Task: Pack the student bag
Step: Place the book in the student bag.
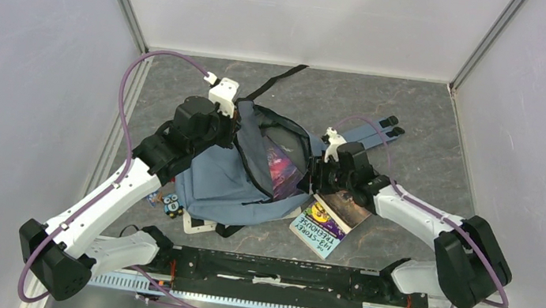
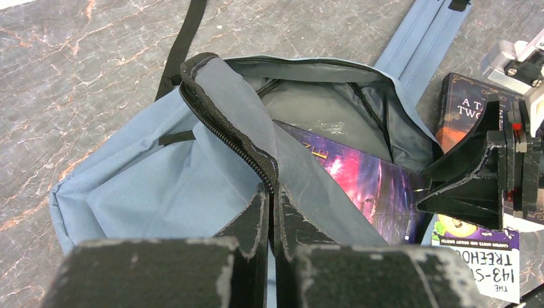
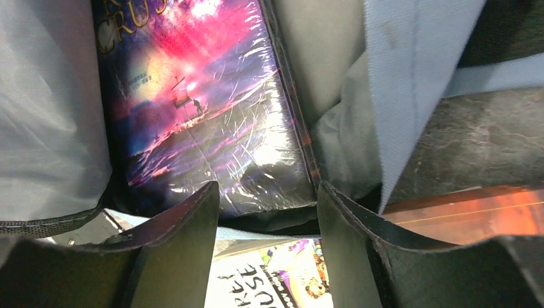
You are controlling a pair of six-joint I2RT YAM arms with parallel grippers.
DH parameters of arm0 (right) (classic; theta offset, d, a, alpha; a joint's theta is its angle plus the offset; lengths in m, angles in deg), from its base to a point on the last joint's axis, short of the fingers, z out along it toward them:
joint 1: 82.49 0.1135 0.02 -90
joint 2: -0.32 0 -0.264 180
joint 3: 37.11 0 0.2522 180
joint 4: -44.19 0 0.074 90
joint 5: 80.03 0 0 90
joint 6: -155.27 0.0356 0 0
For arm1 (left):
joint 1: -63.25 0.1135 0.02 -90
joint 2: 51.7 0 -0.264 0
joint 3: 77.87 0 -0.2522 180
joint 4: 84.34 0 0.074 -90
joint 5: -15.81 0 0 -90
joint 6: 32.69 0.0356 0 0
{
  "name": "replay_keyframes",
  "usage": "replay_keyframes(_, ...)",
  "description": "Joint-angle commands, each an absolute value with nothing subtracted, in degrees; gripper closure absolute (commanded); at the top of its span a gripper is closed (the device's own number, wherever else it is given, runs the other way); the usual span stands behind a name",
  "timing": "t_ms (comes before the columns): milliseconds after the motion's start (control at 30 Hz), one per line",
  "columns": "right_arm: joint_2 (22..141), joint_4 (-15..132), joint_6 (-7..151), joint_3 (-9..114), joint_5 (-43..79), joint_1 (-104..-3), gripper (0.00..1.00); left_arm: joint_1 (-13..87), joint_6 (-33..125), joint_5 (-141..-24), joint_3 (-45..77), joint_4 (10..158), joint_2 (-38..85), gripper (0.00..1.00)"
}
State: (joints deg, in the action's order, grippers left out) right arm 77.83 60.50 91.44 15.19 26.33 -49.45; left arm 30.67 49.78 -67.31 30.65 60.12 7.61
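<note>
You have the student bag point(image 1: 221, 191) lying on the tabletop point(image 1: 420, 102), about in the middle and slightly left. It is a soft, dusty grey-blue fabric backpack with black zips and trim. Its main zip point(image 2: 224, 131) is open, and the mouth gapes toward the right, showing grey lining point(image 2: 321, 106). The left edge of the opening stands raised above the slumped body. The blue shoulder straps point(image 1: 372, 131) lie flat, stretched out to the far right, and a thin black strap point(image 1: 279, 81) runs off the far side. A purple-pink book point(image 2: 365, 173) lies slanted in the mouth, partly inside.
</note>
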Motion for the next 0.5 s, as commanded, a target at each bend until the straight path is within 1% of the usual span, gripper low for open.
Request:
replay_keyframes(0, 78.3, 56.4, 94.6, 14.4, 26.8, -47.3, 0.39, 30.9, 48.4, -68.1, 30.3, 64.1, 7.3, 0.98)
replay_keyframes(300, 80.7, 47.4, 101.5, 14.0, 27.5, -43.6, 0.42, 30.9, 48.3, -68.5, 30.3, 64.1, 7.3, 0.98)
replay_keyframes(467, 86.1, 39.7, 105.7, 16.2, 26.4, -41.3, 0.44, 30.9, 48.3, -68.5, 30.3, 64.1, 7.3, 0.98)
